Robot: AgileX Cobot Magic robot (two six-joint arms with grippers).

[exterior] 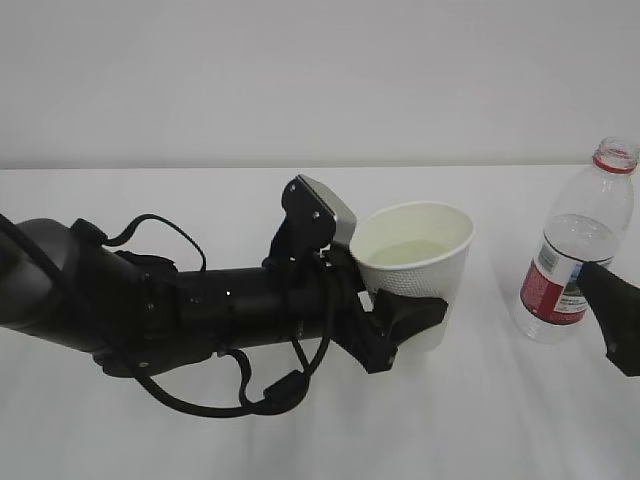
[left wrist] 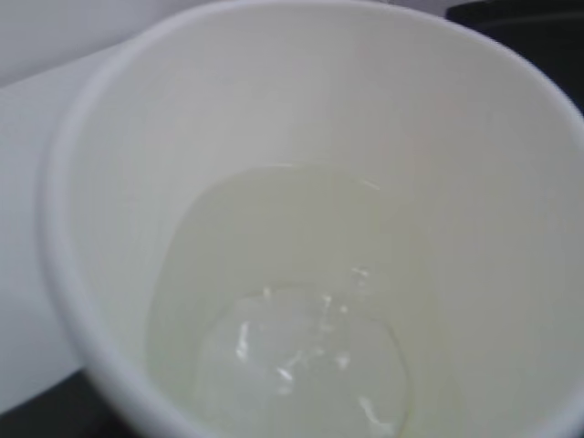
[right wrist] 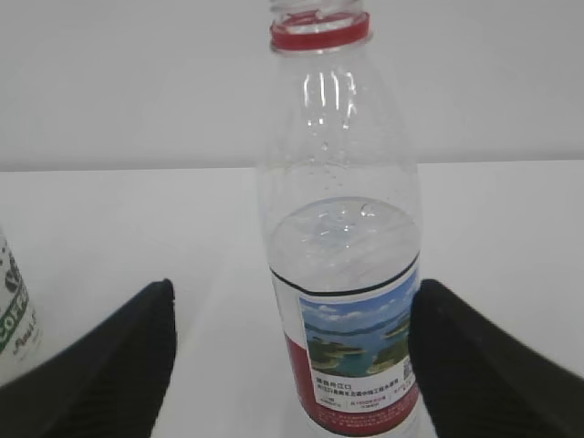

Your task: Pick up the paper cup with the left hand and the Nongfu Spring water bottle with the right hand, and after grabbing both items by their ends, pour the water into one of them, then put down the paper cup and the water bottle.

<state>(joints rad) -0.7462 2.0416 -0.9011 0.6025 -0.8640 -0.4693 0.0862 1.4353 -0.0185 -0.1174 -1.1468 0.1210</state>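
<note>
Paper cup (exterior: 425, 262) is slightly tilted above the white table (exterior: 300, 420), middle of the exterior view, held in the left hand (exterior: 400, 325): black fingers (exterior: 415, 315) clamp around its lower side wall. Grey block on the wrist sits just behind the cup rim. Water (left wrist: 301, 347) fills the cup bottom, clear, with small glints, seen from above in the left wrist view. Nongfu Spring water bottle (right wrist: 342, 246) stands upright on the table at far right, uncapped, red neck ring on top, roughly half full, label facing the right wrist camera. Right hand (right wrist: 292, 365) has its jaws spread wide, one finger (right wrist: 100, 356) on each side of the bottle, apart from it, not touching. Cup and bottle near each other, not touching.
</note>
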